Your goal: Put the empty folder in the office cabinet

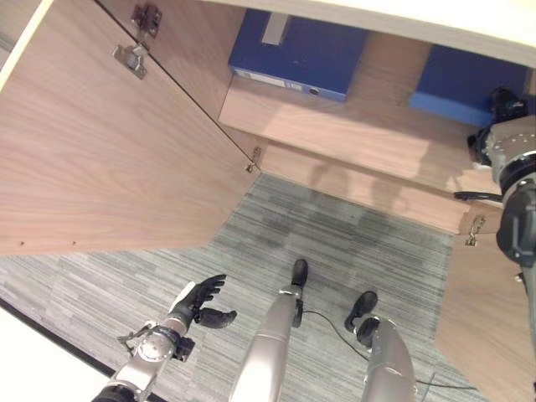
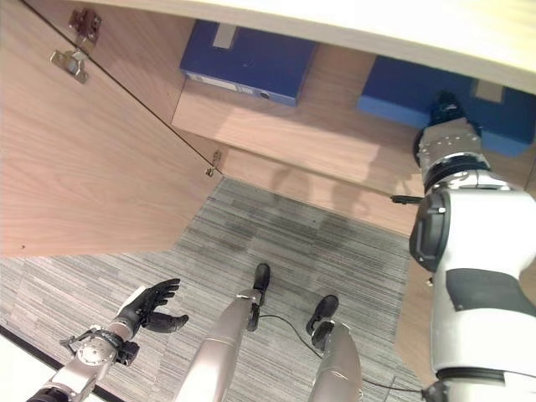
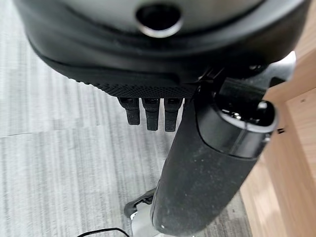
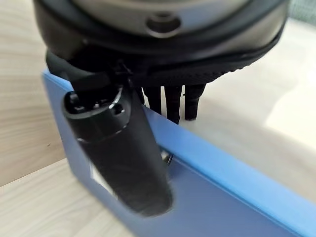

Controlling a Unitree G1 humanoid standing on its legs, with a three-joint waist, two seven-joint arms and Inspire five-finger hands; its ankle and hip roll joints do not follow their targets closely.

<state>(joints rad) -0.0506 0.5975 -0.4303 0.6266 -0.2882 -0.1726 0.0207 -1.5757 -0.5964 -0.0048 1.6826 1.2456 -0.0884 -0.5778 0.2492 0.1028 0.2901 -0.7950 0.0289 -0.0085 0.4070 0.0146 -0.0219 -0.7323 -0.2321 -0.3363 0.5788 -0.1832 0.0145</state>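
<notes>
Two blue folders lie flat on the wooden shelf [image 2: 318, 134] of the open office cabinet. One folder [image 2: 247, 59] rests toward the shelf's left end, its white spine label facing out over the front edge. The other blue folder [image 2: 394, 88] sits well apart at the right end, and the right hand [image 2: 448, 113] is up against it. In the right wrist view the thumb [image 4: 123, 158] lies across the folder's [image 4: 222, 197] face while the fingers [image 4: 173, 101] drop behind its upper edge, so the hand is open around it.

The cabinet door [image 1: 92, 142] on the left stands swung wide open, its metal hinges [image 1: 138, 38] bare on the inner face, and nothing blocks the shelf between the two folders. A second door panel [image 1: 486, 327] hangs open at the right edge.

The left hand [image 1: 197, 306] hangs low near the floor, away from the cabinet, with fingers loosely spread and nothing in it; the left wrist view shows its fingers [image 3: 150, 111] slightly bent and free.

Below lies grey striped carpet [image 1: 360, 243], with a white strip of floor [image 1: 33, 360] at the lower left corner.
</notes>
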